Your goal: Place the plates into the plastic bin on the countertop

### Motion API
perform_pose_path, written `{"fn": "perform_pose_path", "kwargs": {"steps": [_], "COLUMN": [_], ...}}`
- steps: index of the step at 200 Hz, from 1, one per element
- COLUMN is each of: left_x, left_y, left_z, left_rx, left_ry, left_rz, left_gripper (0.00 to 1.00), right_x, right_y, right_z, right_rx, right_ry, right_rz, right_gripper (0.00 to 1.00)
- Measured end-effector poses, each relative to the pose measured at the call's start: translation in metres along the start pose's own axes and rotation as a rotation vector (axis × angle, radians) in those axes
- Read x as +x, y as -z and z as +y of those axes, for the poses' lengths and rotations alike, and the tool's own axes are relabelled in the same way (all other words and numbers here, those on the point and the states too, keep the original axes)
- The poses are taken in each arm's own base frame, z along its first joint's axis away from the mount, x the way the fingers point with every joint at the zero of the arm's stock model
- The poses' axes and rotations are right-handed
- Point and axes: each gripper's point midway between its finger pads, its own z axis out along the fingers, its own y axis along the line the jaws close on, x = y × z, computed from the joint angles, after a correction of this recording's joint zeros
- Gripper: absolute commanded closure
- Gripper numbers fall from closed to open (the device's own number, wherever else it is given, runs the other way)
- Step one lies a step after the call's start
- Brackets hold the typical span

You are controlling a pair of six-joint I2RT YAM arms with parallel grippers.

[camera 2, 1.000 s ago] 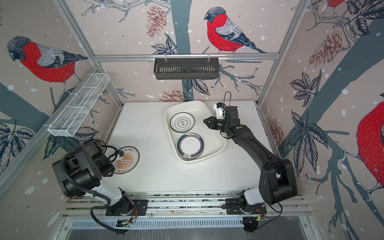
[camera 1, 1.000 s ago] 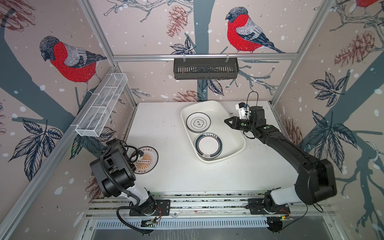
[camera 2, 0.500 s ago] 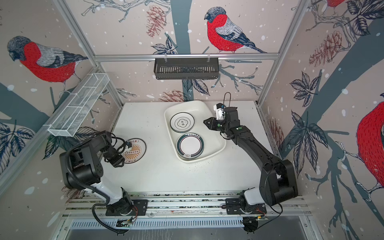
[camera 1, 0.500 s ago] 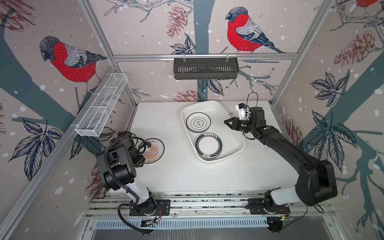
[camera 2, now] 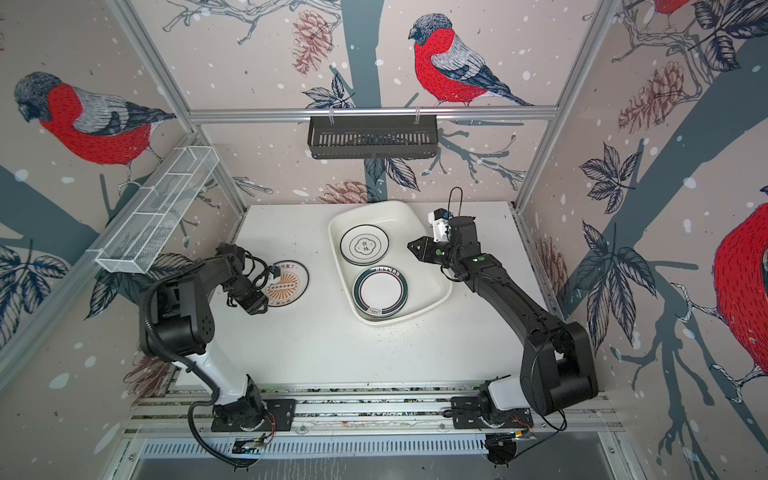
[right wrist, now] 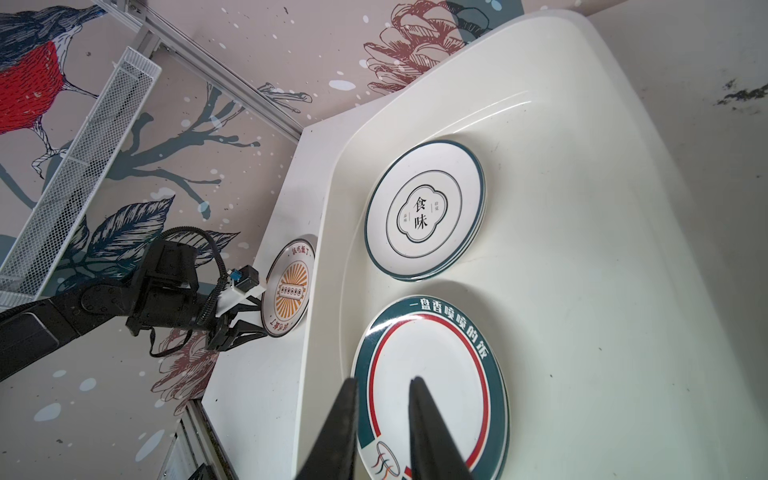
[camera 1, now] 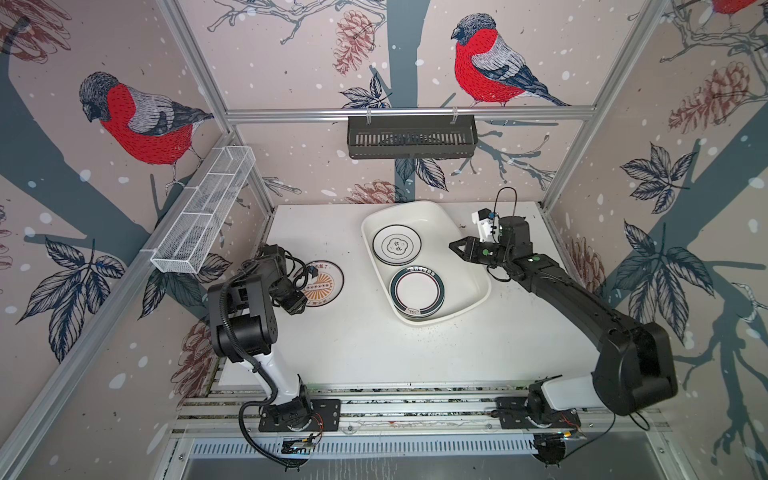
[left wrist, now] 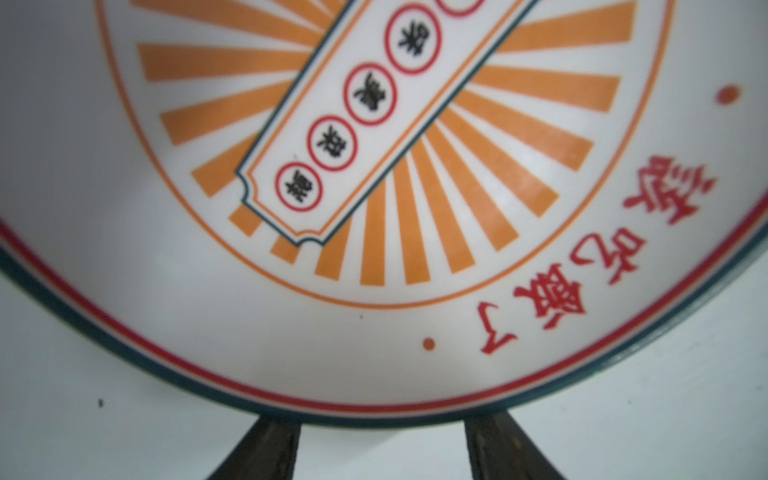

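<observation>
On the countertop (camera 1: pixel 353 353), left of the plastic bin (camera 1: pixel 457 257), lies a white plate with an orange sunburst centre (camera 1: pixel 324 281) (camera 2: pixel 289 284). My left gripper (camera 1: pixel 300 308) (camera 2: pixel 259 306) is low at its near-left edge. It is open, and its fingers (left wrist: pixel 266 449) are against the outside of the rim, which hides their tips. That plate (left wrist: pixel 374 166) fills the left wrist view. The bin (right wrist: pixel 582 208) holds a black-emblem plate (camera 1: pixel 397 244) (right wrist: pixel 424 212) and a dark-banded plate (camera 1: pixel 417 289) (right wrist: pixel 428 374). My right gripper (camera 1: pixel 453 246) (right wrist: pixel 384 380) hovers over the bin's right side, narrowly open and empty.
A black slotted basket (camera 1: pixel 411 137) hangs on the back wall. A white wire-mesh basket (camera 1: pixel 203 212) juts from the left wall above the left arm. Aluminium frame posts (camera 1: pixel 569 166) stand at the back corners.
The left arm has swung forward with its gripper kept low at the sunburst plate's near edge. The right arm and the bin's plates have not moved.
</observation>
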Motion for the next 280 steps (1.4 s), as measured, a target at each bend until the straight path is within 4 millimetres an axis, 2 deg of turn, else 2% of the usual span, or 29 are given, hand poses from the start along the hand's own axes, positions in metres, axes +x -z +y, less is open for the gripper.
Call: {"fn": "perform_pose_path", "kwargs": {"steps": [71,101,124,161,181,240,280], "left_x": [-0.046,-0.047,-0.041,-0.035,-0.04,-0.1,-0.137], "left_y": [-0.001,-0.002,0.003,0.023,0.037,0.093,0.105], "left_z": [-0.014,-0.016,-0.017,-0.014,-0.012,-0.003,-0.001], "left_rx": [0.025,0.027,0.032,0.026,0.043,0.119,0.225], "left_ry": [-0.039,-0.031,0.008,0.053,0.071,0.163,0.225], "left_rz": [-0.077,-0.076,-0.067,-0.077,-0.101,-0.321,-0.438], "left_gripper": [0.37,0.34,0.33,0.33,0.33,0.33,0.36], "right_x": [0.002,0.004,0.004,0.012,0.011,0.009,0.009], "right_y": [0.002,0.004,0.004,-0.001,-0.002,-0.006,-0.005], "right_z": [-0.003,-0.003,-0.003,-0.009,-0.008,-0.002,-0.001], "right_rx": [0.016,0.016,0.012,0.016,0.008,-0.01,-0.013], "right_ry": [-0.001,-0.004,0.0,-0.032,-0.028,-0.021,-0.033], "right_rz": [-0.007,-0.008,-0.015,-0.001,-0.005,-0.009,-0.014], "right_gripper": [0.76,0.76,0.76,0.76,0.76,0.76,0.76]}}
